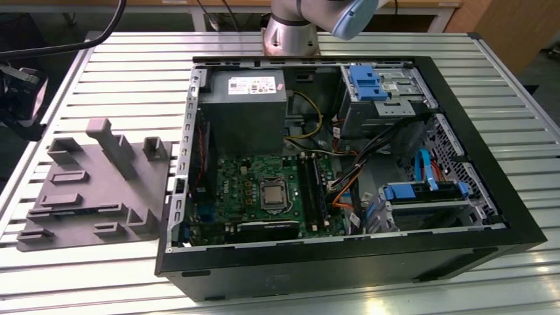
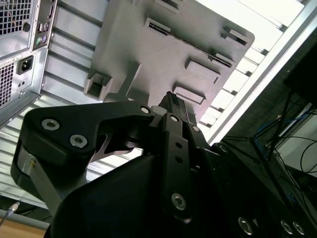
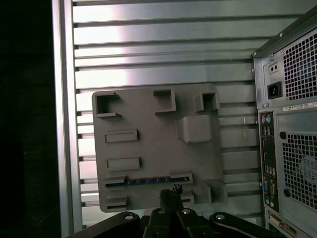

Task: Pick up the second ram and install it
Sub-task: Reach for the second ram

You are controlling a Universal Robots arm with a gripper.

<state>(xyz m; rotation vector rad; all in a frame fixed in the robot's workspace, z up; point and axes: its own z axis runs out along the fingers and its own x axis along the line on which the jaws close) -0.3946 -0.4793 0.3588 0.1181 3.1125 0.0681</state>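
In the exterior view, an open computer case (image 1: 350,262) lies on the slatted desk (image 1: 131,65). A grey tray (image 1: 88,197) sits at nine o'clock from it. The long black slots (image 1: 313,190) on the circuit board lie near the middle of the case.

In the second wrist view, the gripper (image 2: 171,99) hangs above the tray (image 2: 148,54). Its fingers are together with nothing between them.

In the first wrist view, the memory stick (image 3: 148,182) stands on edge in a tray (image 3: 148,134) slot, showing as a thin blue-green line. The gripper (image 3: 171,191) hangs close beside it, toward one end rather than over its middle. The back of the case (image 3: 292,148) stands just beside the tray.

With the fingers together, coming down would probably knock the top edge of the stick, not straddle it. A grip taken off-centre could tilt the stick and jam it in its slot. A tilted stick might then miss its slot on the board.
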